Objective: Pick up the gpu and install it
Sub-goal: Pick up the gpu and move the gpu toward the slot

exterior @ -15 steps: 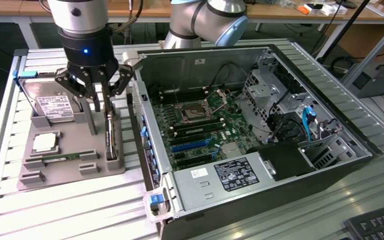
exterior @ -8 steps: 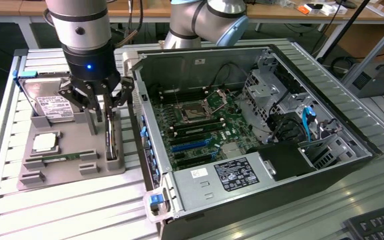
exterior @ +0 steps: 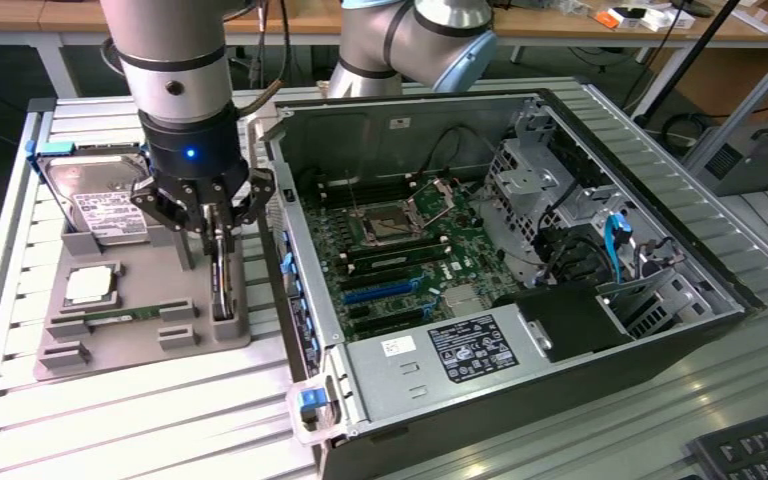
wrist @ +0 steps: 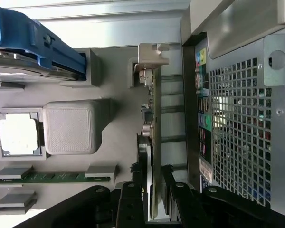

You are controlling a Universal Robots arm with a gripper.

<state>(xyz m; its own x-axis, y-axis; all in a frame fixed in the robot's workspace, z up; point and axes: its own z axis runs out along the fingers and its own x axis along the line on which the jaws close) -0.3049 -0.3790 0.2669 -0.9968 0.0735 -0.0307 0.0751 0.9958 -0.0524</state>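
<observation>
On the exterior view's left of the gray tray (exterior: 117,350), the hard drive (exterior: 104,205), a processor chip (exterior: 88,285) and a RAM stick (exterior: 124,316) sit in their holders. At the tray's right edge the gpu (exterior: 223,290) stands on its long edge in its slot, bracket end away from the gripper (exterior: 211,245). The jaws straddle the card from above and appear clamped against both its faces. Right of the tray lies the open computer case (exterior: 357,120), its blue expansion slots (exterior: 377,290) unfilled. By my reading the grasp is made, but lifting, carrying and seating the card are all undone.
</observation>
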